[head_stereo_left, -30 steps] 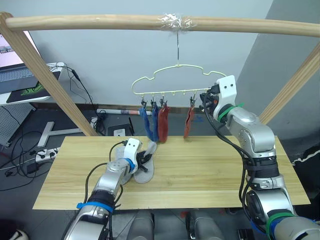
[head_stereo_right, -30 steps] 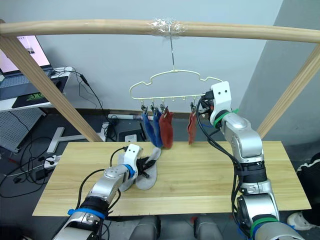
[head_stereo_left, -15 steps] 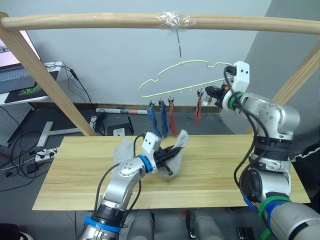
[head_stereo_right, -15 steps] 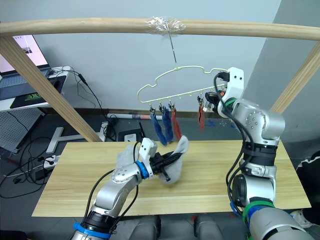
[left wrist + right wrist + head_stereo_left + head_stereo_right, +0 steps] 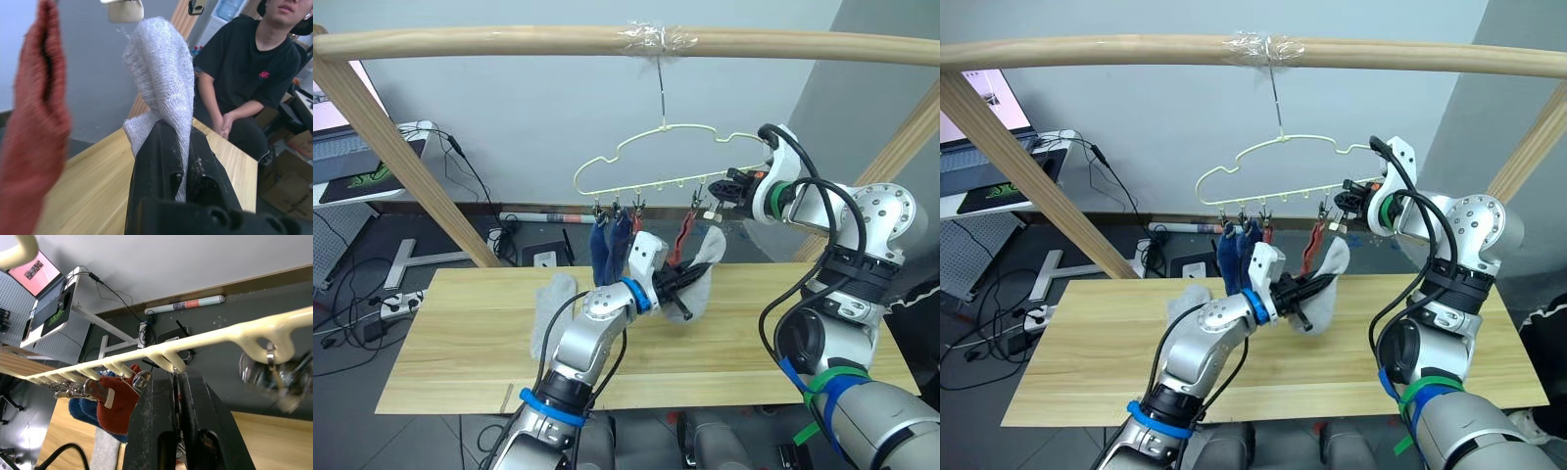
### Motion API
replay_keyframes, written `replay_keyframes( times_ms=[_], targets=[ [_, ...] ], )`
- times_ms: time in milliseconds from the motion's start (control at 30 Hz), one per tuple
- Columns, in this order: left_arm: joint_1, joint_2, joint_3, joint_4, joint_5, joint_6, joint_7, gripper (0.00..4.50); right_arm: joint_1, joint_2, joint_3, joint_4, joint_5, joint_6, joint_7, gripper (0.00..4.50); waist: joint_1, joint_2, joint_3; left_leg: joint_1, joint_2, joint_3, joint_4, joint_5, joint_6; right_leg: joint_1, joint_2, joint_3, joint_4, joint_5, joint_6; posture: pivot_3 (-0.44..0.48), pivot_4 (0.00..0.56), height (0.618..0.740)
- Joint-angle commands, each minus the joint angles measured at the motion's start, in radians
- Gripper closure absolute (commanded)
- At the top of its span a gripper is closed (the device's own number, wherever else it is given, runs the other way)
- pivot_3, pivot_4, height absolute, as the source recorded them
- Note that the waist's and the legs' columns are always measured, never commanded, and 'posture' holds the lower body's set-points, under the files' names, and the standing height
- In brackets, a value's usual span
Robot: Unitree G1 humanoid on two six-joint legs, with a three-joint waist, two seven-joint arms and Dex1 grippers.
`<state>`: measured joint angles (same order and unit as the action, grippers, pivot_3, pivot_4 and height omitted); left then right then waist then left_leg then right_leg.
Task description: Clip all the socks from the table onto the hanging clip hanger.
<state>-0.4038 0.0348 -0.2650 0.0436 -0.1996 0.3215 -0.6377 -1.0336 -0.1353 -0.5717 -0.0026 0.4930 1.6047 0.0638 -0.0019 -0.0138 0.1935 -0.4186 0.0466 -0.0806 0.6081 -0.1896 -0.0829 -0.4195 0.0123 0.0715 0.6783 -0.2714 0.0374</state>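
The pale yellow-green clip hanger (image 5: 656, 183) hangs by its hook from the wooden rail. Two blue socks (image 5: 604, 245) and two rust red socks (image 5: 683, 235) hang from its clips. My left gripper (image 5: 677, 294) is shut on a light grey sock (image 5: 707, 266), held above the table (image 5: 803, 343) just below the hanger's right clips. In the left wrist view the grey sock (image 5: 159, 73) stands up between the fingers beside a red sock (image 5: 41, 122). A second grey sock (image 5: 551, 305) lies on the table at the left. My right gripper (image 5: 176, 377) is shut on a clip at the hanger's right end.
A thick wooden rail (image 5: 509, 41) on slanted wooden posts (image 5: 406, 157) spans above the table. A white desk with a laptop (image 5: 362, 166) stands at the back left. A seated person (image 5: 249, 63) shows in the left wrist view beyond the table.
My left gripper has lifted the grey sock off the table and carried it up and right to below the hanger. The hanger has swung with my right gripper at its right end.
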Motion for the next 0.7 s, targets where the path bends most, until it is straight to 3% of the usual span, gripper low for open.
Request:
replay_keyframes(
  times_ms=[33, 700],
  targets=[
    [-0.04, -0.016, 0.029, 0.013, -0.021, -0.017, 0.011, 4.48, -0.004, -0.01, -0.004, -0.046, 0.004, 0.01, 0.0, 4.5, -0.001, 0.0, 0.0, 0.0, 0.0, 0.0, 0.0, 0.0, 0.0, 0.0, 0.0, 0.0, 0.0, 0.0, 0.0, 0.075, 0.198, 0.74],
    [-0.098, -0.049, 0.042, 0.059, -0.017, -0.049, 0.024, 4.48, 0.032, -0.019, 0.028, -0.074, 0.031, 0.01, 0.013, 4.5, -0.001, 0.0, 0.0, -0.001, 0.0, 0.0, 0.0, 0.0, 0.0, 0.0, 0.0, 0.0, -0.002, 0.0, 0.0, 0.072, 0.199, 0.74]
  ],
)
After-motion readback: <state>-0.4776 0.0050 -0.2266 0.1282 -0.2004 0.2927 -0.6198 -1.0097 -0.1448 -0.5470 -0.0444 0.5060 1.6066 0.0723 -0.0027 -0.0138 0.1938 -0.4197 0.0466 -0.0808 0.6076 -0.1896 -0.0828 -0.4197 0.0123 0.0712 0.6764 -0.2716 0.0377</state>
